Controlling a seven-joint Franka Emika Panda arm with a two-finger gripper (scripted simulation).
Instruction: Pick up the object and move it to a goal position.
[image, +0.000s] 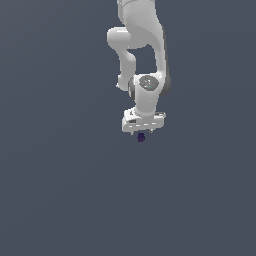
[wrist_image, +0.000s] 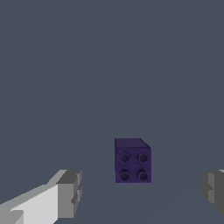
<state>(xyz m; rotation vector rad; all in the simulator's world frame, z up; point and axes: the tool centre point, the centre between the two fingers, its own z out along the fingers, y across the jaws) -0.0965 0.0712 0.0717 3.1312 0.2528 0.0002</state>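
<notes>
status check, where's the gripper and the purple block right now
Gripper open, fingers either side of the block, no contact. Purple block sits between them, not gripped. Nothing else in the way.

Block (wrist_image: 133, 161) between tool (wrist_image: 142, 192) fingers

A small dark purple block (wrist_image: 133, 160) with four round studs on its facing side sits between the two grey fingertips (wrist_image: 70, 192), jaws spread wide, touching neither.

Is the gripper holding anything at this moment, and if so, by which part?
Nothing is held. The gripper is open, its fingers standing clear on either side of the purple block without touching it.
</notes>
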